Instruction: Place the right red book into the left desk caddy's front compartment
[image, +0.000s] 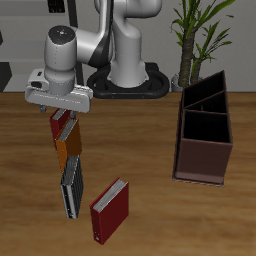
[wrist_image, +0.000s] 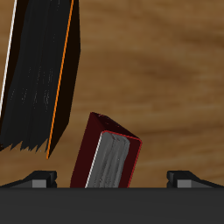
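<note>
One book, the right red book (image: 61, 128), lies flat on the desk (image: 150, 205) right under the wide-open, empty end effector (image: 63, 113), its long side pointing roughly toward the front edge.

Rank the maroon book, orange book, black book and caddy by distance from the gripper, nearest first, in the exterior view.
1. Maroon book: directly under the gripper.
2. Orange book: close to the maroon one, toward the front.
3. Black book: nearer the front edge.
4. Caddy: across the table.
</note>
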